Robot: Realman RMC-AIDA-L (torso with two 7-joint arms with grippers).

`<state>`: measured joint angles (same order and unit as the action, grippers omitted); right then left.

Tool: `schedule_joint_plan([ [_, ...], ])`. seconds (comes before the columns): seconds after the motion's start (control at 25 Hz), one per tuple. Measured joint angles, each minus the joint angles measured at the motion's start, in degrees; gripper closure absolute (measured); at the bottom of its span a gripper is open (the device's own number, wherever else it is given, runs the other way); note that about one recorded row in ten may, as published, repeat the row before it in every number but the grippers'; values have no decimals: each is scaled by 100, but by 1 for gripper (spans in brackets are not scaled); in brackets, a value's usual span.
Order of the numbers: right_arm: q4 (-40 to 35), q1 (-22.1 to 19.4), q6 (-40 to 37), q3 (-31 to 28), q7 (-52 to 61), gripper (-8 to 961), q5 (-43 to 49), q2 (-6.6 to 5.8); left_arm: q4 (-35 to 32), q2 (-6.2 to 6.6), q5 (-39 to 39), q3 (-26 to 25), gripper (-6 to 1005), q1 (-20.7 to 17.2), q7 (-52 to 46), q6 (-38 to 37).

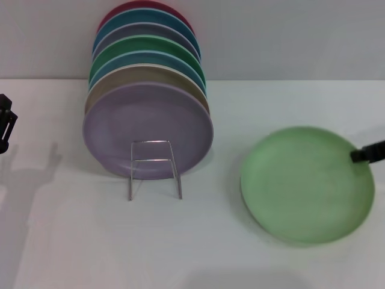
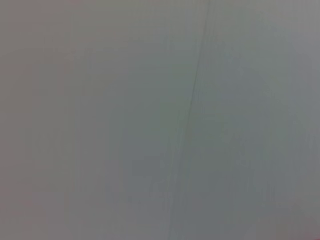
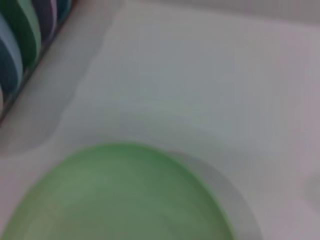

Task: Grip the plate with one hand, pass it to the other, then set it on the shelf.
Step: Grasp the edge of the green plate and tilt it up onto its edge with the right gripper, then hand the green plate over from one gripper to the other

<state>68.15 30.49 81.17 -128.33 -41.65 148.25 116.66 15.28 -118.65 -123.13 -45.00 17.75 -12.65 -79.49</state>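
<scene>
1 plate [image 1: 307, 183], right end effector [image 1: 368, 153] at its rim

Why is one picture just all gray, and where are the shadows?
Left wrist view: only a plain gray surface with one thin dark line, nothing else. Head view: soft shadows lie on the table, left of the rack and under the plate. Right wrist view: out of focus, plate edges smeared.

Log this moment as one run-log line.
phase: grasp | right end effector: at light-green plate right rim | plate: being lifted off table | left end effector: parked at left edge | wire rack: holds other plates
</scene>
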Motion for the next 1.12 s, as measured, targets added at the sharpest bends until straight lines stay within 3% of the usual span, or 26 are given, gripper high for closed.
schedule_joint_plan([
  [0.36,1079,-338,-101,-27,-167,934,-208,70,23,-9,0,0,139,-13,0,-11],
  [0.56,1638,-613,-357,-2,-425,934,-257,216,26,-10,0,0,140,-17,0,-14],
  [1.12,1722,-1097,-2002,874,-700,933,-658,244,37,-11,0,0,139,-17,0,-156],
])
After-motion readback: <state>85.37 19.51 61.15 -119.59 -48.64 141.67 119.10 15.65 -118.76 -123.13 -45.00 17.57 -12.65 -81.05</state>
